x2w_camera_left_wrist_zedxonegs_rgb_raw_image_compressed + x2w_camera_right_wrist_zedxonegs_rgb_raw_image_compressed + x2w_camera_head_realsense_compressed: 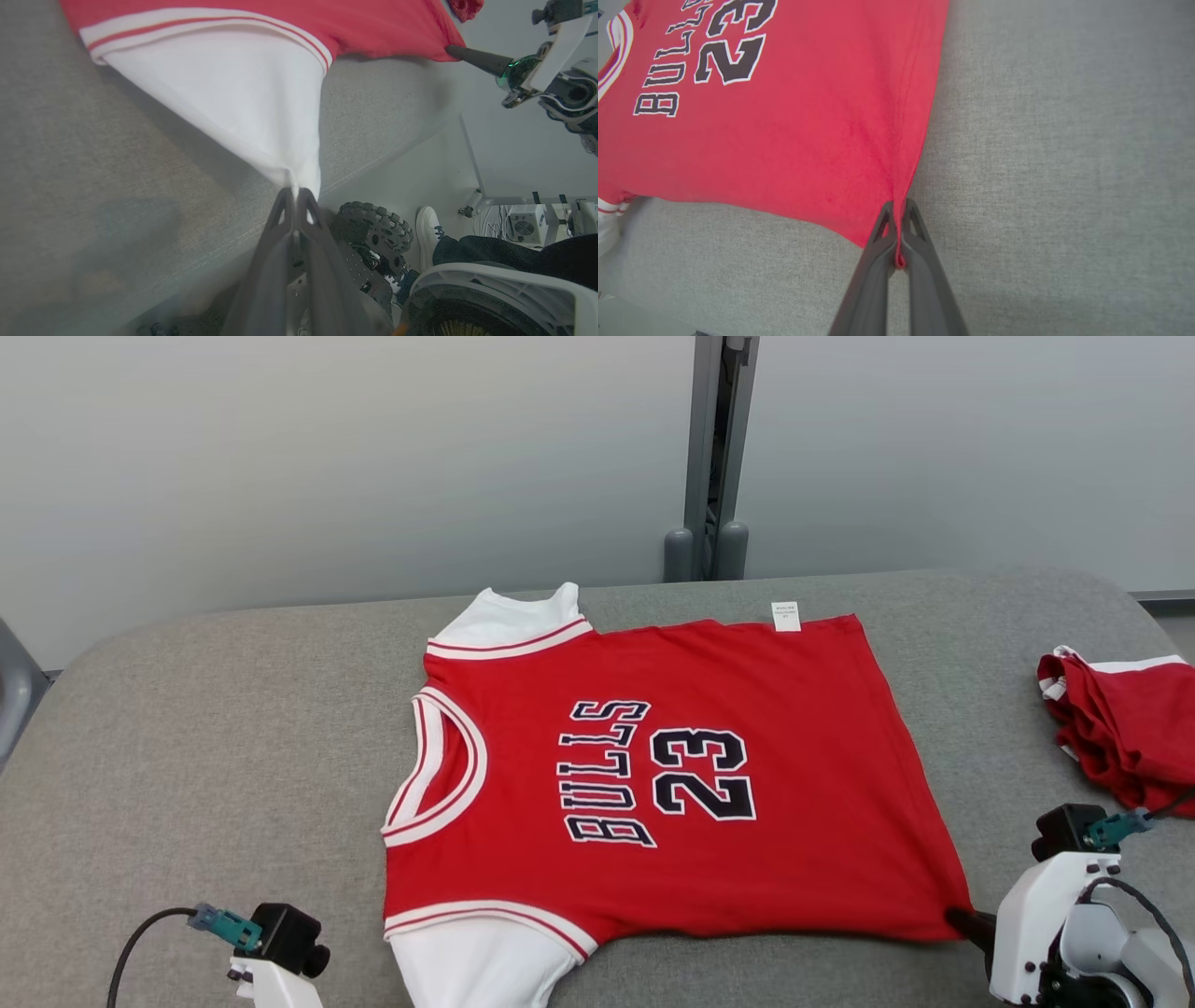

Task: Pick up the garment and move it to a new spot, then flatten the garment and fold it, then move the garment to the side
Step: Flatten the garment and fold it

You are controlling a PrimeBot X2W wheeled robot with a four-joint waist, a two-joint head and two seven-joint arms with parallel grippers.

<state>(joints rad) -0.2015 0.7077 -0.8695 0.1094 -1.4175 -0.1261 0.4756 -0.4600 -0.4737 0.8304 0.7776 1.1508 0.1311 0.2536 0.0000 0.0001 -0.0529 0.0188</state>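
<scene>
The jaws of the left gripper [295,193] are closed on the tip of the white sleeve [233,93], and those of the right gripper [899,212] are pinched on the red hem corner [887,186]. The garment [672,784] is spread flat, print up, across the grey tabletop [187,728].

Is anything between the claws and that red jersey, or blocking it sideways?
Nothing between them: the left gripper pinches the white sleeve of the jersey, and the right gripper pinches its red hem corner. A bunched red garment lies on the table to the robot's right, apart from it.
</scene>
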